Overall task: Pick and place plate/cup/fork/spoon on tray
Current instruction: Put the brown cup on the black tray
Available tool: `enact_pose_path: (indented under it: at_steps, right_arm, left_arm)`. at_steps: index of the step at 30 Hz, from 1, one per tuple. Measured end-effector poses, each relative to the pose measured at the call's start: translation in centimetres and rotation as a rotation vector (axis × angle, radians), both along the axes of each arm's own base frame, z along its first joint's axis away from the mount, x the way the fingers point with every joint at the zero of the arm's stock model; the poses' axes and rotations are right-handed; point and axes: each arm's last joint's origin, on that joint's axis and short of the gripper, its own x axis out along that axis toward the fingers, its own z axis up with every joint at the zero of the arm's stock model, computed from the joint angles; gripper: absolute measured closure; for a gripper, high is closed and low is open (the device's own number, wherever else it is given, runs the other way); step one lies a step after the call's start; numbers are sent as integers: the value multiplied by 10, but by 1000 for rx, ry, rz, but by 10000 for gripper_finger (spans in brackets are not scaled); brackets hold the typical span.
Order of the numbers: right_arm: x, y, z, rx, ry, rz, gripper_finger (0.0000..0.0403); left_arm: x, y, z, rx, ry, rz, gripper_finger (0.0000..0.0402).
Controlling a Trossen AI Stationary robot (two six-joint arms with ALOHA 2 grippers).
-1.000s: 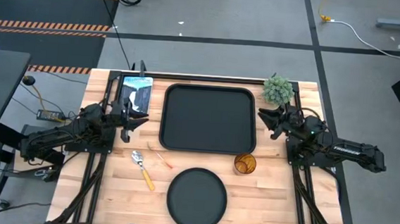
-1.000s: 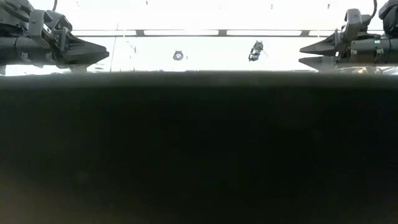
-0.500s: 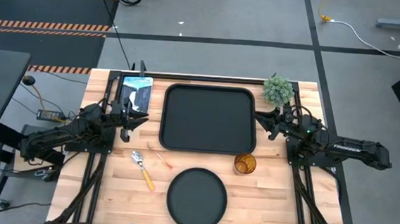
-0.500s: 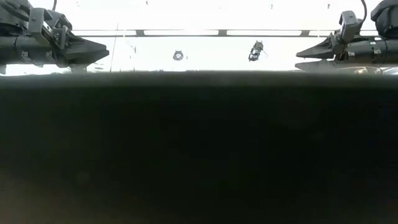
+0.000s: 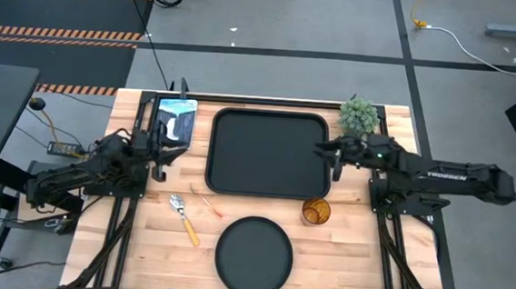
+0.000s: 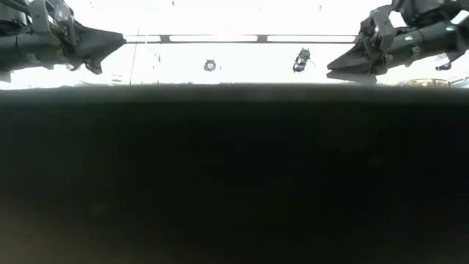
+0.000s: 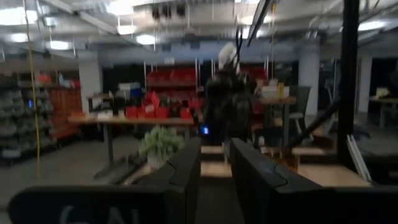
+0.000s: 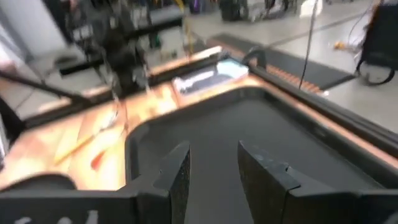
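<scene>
The black tray lies at the table's far middle. The round black plate lies near the front edge. The amber cup stands just in front of the tray's near right corner. The spoon and the thin fork lie left of the plate. My right gripper is open and empty above the tray's right rim, seen from its own wrist view. My left gripper is open and empty left of the tray, raised off the table.
A green plant ball sits at the tray's far right corner. A blue and white item lies at the far left, beside the left gripper. Bare wood shows right of the plate and at the front left.
My right gripper has gone toward the table's left edge, from beside the tray to over its right rim, and its fingers have tipped downward. My left gripper has risen and gone slightly toward the far edge. No object has moved.
</scene>
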Motion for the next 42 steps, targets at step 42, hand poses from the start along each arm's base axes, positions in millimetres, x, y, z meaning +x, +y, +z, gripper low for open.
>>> enact_pose_path:
  at_steps: [42]
  right_arm:
    - [99,94,61,138,1023,149,163]
  left_arm:
    - [-3,5,5,-123,-101,145,308]
